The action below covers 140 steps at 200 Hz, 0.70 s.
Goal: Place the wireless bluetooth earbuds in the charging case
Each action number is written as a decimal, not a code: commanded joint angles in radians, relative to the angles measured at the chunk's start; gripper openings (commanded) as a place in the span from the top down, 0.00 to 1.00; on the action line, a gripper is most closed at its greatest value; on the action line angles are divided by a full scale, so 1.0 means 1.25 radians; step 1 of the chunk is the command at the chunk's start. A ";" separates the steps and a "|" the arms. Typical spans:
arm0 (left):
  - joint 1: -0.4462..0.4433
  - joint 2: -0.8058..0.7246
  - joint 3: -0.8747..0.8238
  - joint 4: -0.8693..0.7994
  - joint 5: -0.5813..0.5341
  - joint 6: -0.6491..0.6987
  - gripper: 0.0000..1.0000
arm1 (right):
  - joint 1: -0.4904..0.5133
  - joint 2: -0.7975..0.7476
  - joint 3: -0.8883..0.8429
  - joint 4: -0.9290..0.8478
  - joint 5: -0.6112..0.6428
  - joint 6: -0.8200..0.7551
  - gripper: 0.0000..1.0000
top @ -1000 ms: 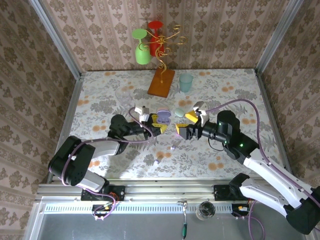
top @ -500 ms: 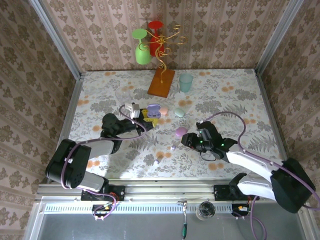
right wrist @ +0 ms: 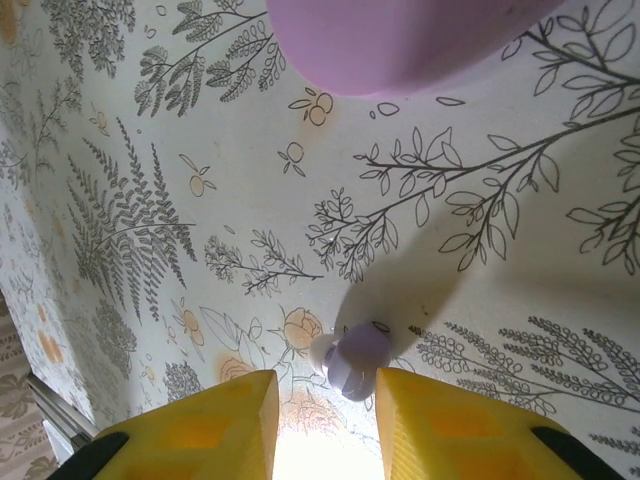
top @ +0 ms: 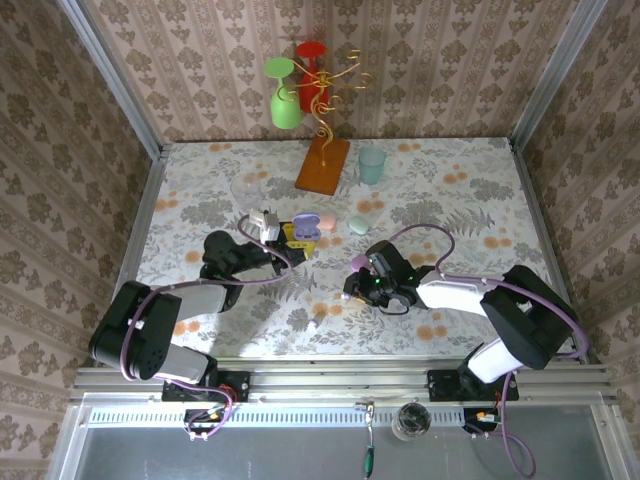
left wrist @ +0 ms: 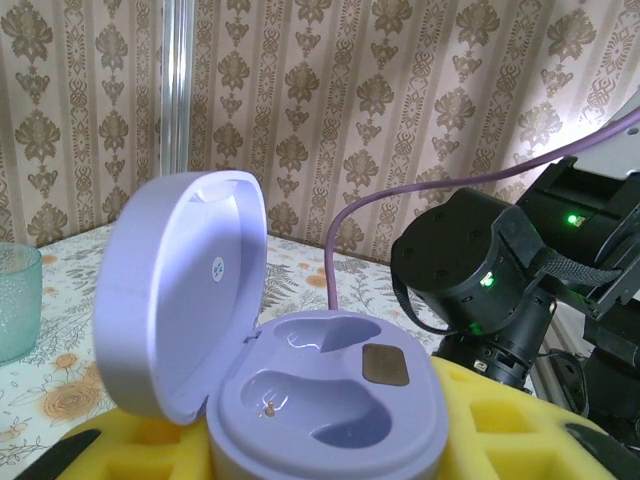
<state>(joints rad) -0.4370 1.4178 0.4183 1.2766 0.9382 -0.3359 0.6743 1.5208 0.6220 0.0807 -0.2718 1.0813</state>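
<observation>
Top: right tool (top: 351, 291), beside left tool (top: 291, 233) a second ago, now low on bench (top: 450, 190), one spare earbud (top: 316, 322) near; left wrist: left tool clamps one open lilac case (left wrist: 330, 420); right wrist: jaws narrow, one lilac earbud (right wrist: 355, 362) at their mouth, grip untellable.

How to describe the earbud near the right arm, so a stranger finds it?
Find the pinkish case on the floral table. Near it, just off the right arm's yellow fingers, lies the earbud: tiny, glossy, lilac, far smaller than the case.
</observation>
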 commanded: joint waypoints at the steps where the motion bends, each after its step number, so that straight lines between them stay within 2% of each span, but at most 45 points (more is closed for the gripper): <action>1: -0.002 -0.022 -0.008 0.019 0.003 0.022 0.66 | 0.005 0.024 0.019 -0.001 -0.012 0.009 0.67; 39: -0.002 -0.020 0.000 0.019 0.009 0.025 0.66 | 0.006 0.052 0.032 -0.023 -0.010 0.003 0.67; 98: -0.002 -0.017 -0.006 0.019 0.012 0.025 0.66 | 0.006 0.085 0.049 -0.041 -0.002 0.001 0.78; 140: -0.002 -0.013 -0.009 0.017 0.013 0.052 0.66 | 0.006 0.031 0.071 -0.105 0.057 -0.073 0.78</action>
<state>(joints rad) -0.4370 1.4105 0.4183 1.2758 0.9386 -0.3164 0.6754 1.6005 0.6765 0.0406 -0.2756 1.0664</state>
